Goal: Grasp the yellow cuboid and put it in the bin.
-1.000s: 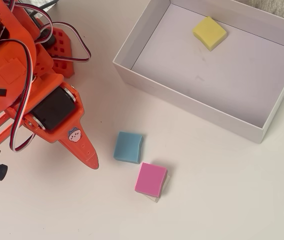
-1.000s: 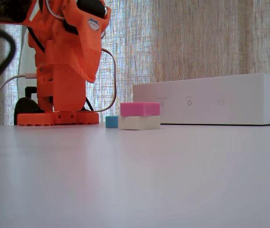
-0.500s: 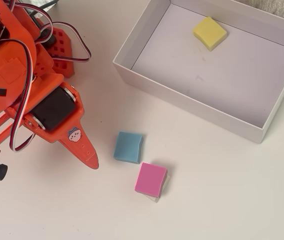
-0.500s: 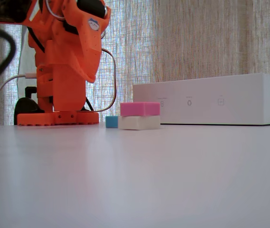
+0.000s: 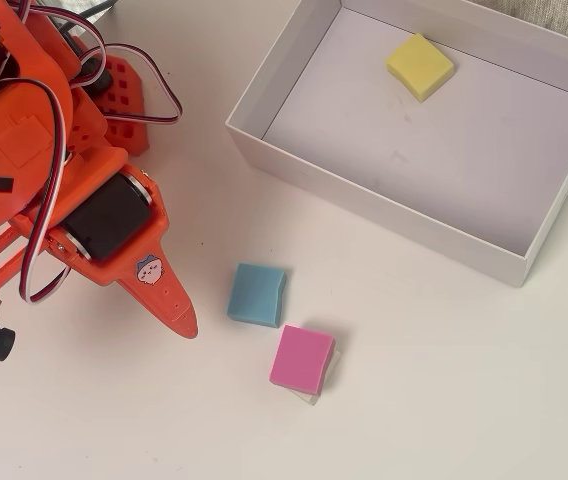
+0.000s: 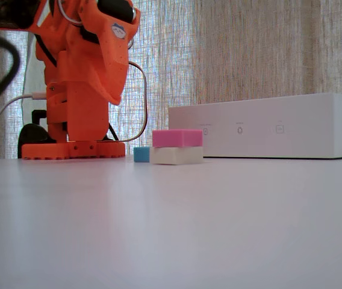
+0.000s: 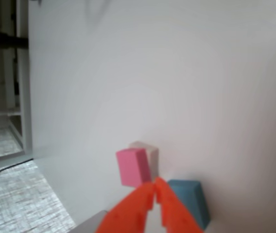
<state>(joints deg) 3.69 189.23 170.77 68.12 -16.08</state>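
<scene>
Overhead view, table [image 5: 444,380]: plain white, matte.
Backdrop: woven curtain [image 6: 249,54] behind the bin [image 5: 384,195].
Arm [image 5: 54,180]: folded low near its base, gripper [image 7: 155,187] just left of the blue block.
Fingers: closed, tips together, empty.
Cuboid [image 5: 420,66]: on the bin floor (far corner).
Others: pink block [image 5: 302,358] atop a white one [image 6: 176,156], blue block [image 5: 257,294] beside.

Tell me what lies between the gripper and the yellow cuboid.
In the overhead view, the blue block sits just beside the gripper; beyond it come bare table and the bin's near wall. The yellow cuboid already lies inside the bin.
</scene>
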